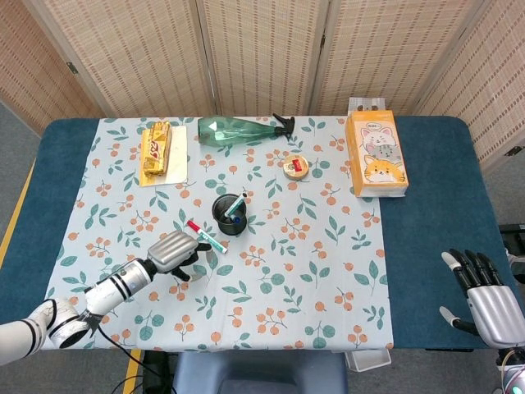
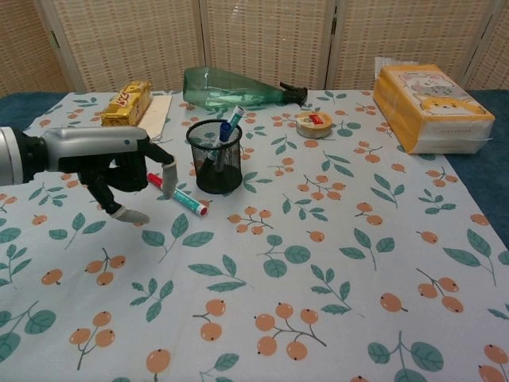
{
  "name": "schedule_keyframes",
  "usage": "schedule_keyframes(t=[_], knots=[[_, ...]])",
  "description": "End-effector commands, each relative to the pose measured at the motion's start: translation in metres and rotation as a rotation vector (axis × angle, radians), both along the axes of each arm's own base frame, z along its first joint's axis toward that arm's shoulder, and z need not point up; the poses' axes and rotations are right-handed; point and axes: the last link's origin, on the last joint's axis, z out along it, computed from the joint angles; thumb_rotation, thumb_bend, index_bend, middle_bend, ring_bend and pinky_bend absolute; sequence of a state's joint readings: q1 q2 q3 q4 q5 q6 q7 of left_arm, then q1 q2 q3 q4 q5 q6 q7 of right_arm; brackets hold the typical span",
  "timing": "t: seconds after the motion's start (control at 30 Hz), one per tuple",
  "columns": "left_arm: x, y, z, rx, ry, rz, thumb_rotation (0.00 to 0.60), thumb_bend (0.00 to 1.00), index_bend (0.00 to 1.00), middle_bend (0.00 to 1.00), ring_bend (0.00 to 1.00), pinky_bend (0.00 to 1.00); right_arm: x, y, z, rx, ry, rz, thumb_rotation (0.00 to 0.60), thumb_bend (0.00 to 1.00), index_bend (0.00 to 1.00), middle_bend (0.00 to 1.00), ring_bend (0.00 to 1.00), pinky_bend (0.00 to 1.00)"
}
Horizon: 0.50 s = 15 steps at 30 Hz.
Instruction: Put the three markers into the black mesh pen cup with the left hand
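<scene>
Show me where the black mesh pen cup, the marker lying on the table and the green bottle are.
black mesh pen cup (image 2: 215, 163): chest view, on its mesh wall.
marker (image 2: 184, 200): chest view, on the white barrel.
green bottle (image 1: 234, 130): head view, on the body, lying on its side.
</scene>
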State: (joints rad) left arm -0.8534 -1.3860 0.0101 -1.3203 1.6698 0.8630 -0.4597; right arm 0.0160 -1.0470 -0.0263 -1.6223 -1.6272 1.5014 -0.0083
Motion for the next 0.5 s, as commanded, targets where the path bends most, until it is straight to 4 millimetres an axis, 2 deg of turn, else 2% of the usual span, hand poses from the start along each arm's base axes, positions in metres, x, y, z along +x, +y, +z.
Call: schedule_keyframes(t=[0.03,0.27,0.5], knots=[[0.007,0.007,-0.004,0.006,0.007,-0.016,0.6,0.31,0.48,1.0,1.0,1.0,-0.001,-0.001,0.0,0.001,0.001,-0.003,0.6,0.2,0.05,0.05,0.03,0.0],[0.01,0.018,-0.011,0.02,0.024,-0.027,0.6,0.32,0.49,1.0,1.0,1.0,-0.001,-0.002,0.0,0.003,0.001,-0.006,0.6,0.2,0.05,0.05,0.03,0.0],[0.011,0.027,-0.023,0.055,0.093,-0.131,0.6,0.33,0.49,1.0,1.0,1.0,-0.002,-0.002,0.002,-0.004,-0.004,-0.011,0.6,0.2,0.05,0.05,0.03,0.0]])
